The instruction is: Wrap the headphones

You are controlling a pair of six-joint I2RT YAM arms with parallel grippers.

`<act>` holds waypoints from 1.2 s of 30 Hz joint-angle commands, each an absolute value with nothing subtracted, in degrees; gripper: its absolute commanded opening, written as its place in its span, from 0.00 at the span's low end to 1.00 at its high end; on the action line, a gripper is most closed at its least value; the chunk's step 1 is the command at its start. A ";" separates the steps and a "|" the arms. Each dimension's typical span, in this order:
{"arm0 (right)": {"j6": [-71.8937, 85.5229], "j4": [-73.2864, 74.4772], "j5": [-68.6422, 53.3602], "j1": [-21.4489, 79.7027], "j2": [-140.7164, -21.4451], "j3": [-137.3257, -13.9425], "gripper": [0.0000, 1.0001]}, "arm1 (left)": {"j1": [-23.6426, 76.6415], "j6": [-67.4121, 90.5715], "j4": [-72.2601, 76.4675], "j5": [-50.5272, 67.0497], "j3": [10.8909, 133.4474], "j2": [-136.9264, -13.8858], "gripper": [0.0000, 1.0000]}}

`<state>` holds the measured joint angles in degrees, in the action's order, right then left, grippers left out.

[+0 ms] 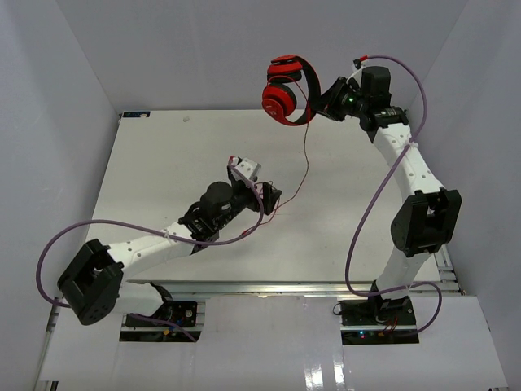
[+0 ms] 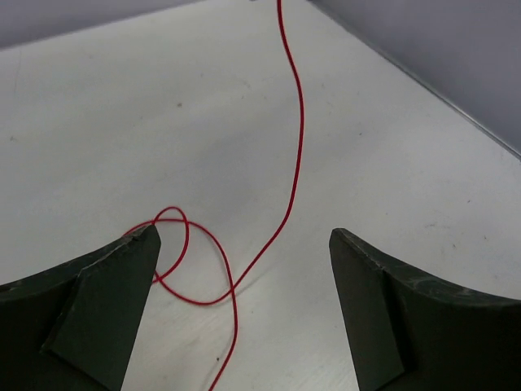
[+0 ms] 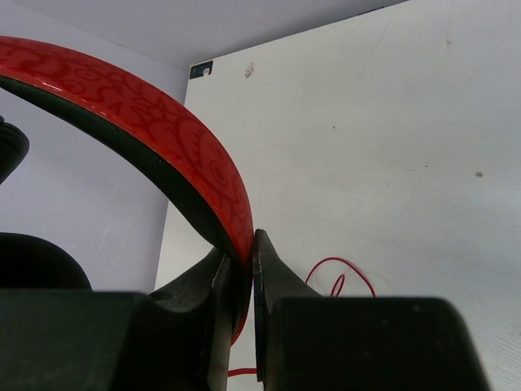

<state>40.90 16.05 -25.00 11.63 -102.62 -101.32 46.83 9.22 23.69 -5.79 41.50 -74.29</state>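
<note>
At the upper centre of the top view, holding the headphones (image 1: 286,88) aloft by the band in the right gripper (image 1: 321,102), well above the table (image 1: 163,155); trailing the thin red cord (image 1: 307,159) down toward mid-frame, ending just beside the left gripper (image 1: 273,198). In the left wrist view, hovering well above the table with jaws spread wide and grasping nothing, looking down on the cord (image 2: 298,138) running from top centre into a small loop lying on the table (image 2: 98,122) at lower left, with one strand crossing the gap between the fingers. In the right wrist view, pinching the headphones (image 3: 163,138) tight by the glossy red band at lower centre, with the cord (image 3: 342,273) curling on the table (image 3: 407,122) at lower right. Judging the band rigid and slick, prone to swinging in so narrow a pinch, hence needing a firm clamp; judging the cord light, limp and springy, best taken near the loop and wound under slight tension.
</note>
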 commanded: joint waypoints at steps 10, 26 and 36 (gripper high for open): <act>40.81 13.62 -27.86 9.82 -96.13 -100.81 0.08 | 46.82 -8.69 60.23 13.76 41.21 -97.10 0.98; 40.44 14.77 -30.07 8.17 -92.84 -100.86 0.08 | 45.28 -16.64 53.92 9.45 43.67 -107.79 0.79; 41.48 14.55 -31.51 7.47 -90.86 -99.52 0.08 | 43.33 -14.17 53.57 10.13 43.94 -110.41 0.41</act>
<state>39.63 17.12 -28.93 8.03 -95.03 -100.06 43.97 -15.06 54.04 9.08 42.86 -108.90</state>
